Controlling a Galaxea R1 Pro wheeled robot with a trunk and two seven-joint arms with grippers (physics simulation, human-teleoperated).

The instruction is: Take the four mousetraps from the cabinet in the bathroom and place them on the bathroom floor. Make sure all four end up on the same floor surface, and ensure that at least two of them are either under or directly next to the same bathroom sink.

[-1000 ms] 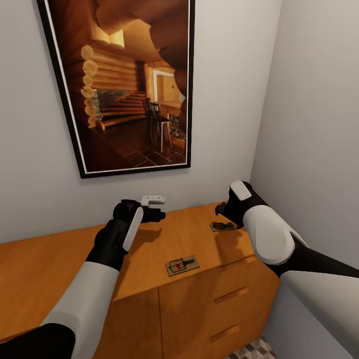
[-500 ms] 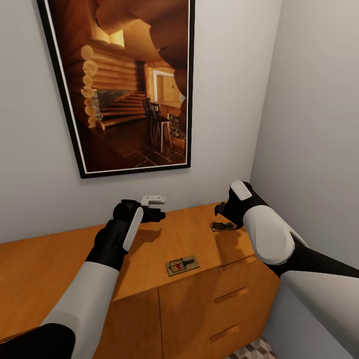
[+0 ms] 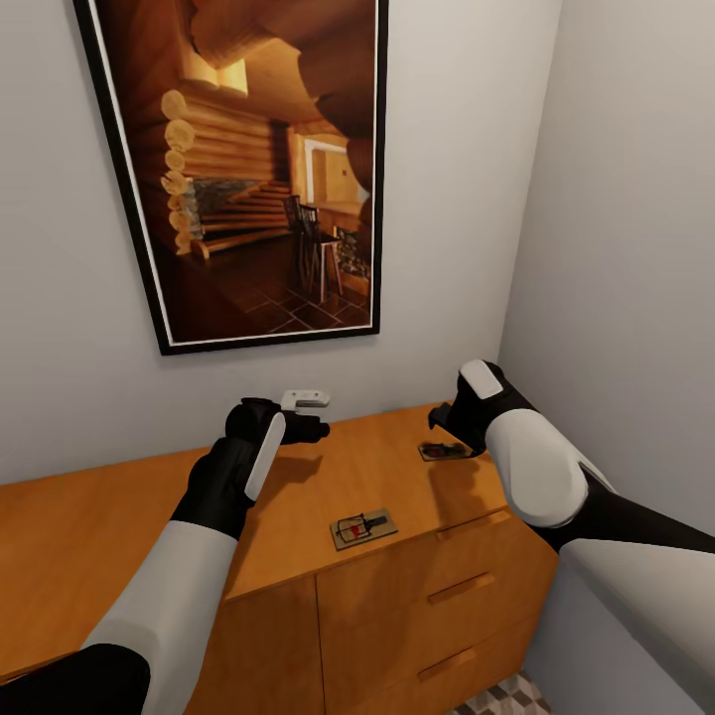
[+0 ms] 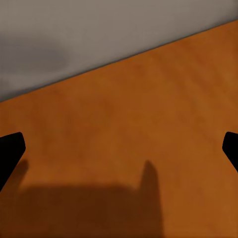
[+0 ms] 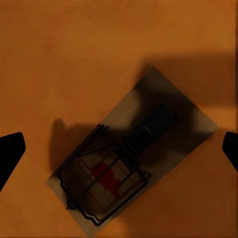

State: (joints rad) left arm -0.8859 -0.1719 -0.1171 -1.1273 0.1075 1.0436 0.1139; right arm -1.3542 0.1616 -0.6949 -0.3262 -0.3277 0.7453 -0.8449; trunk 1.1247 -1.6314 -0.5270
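- Right pincer is open, hanging just above a mousetrap on the cabinet.
- Left pincer is open over bare cabinet top; second trap lies between both pincers, nearer the front edge.

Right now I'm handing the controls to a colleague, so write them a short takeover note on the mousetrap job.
Left pincer: open, empty, above bare cabinet top near the wall.
Right pincer: open, empty, poised over a mousetrap by the cabinet's right end; its fingertips are apart from the board.
Second mousetrap lies near the front edge, above the drawers. I can count just these two traps.
Done: no trap is gripped, and none lies on the small patch of bathroom floor in the head view.
Left: grip each trap, find the others, and set all four on the floor, two by the sink.
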